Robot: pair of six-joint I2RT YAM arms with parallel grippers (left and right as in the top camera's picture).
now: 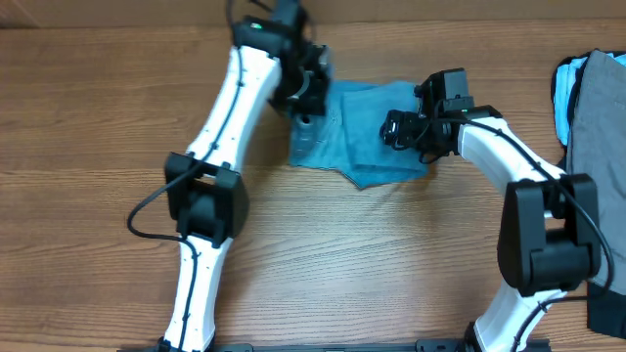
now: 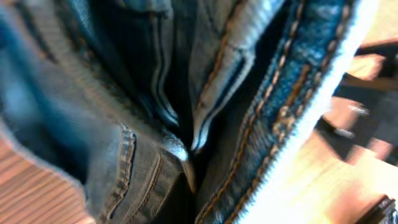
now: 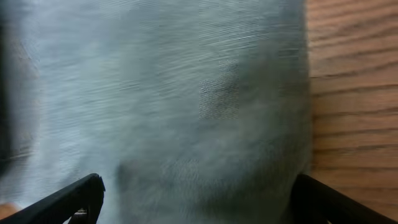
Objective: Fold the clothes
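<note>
The left arm (image 1: 230,108) and right arm (image 1: 489,147) look alike, with slim white links joined by bulky black joint housings (image 1: 205,200). A thin black cable (image 1: 134,220) loops out beside the left elbow housing, and a dark line runs along that arm's white links. A small green light (image 1: 256,26) glows on the left arm's black wrist block. The right gripper (image 3: 198,186) has flat, tapered black fingers (image 3: 68,200).
</note>
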